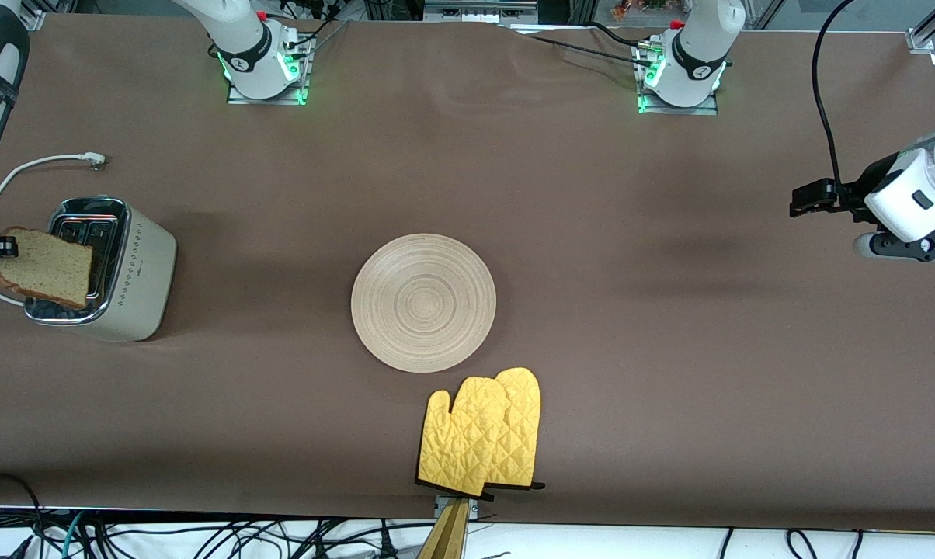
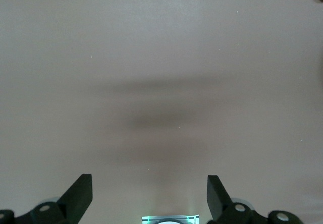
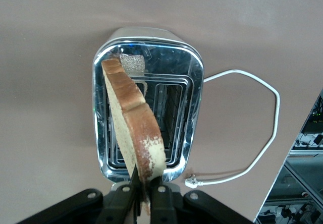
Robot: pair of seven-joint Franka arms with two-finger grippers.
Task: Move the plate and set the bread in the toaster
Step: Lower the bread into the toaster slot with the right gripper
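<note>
The cream toaster stands at the right arm's end of the table, chrome top up. My right gripper is shut on one crust edge of the bread slice. It holds the slice on edge, tilted, over one of the toaster's slots. I cannot tell whether the slice's lower edge is inside the slot. The wooden plate lies bare at the table's middle. My left gripper is open and empty over bare table at the left arm's end, where the arm waits.
A pair of yellow oven mitts lies nearer to the front camera than the plate, at the table's edge. The toaster's white cord loops on the table beside the toaster, unplugged.
</note>
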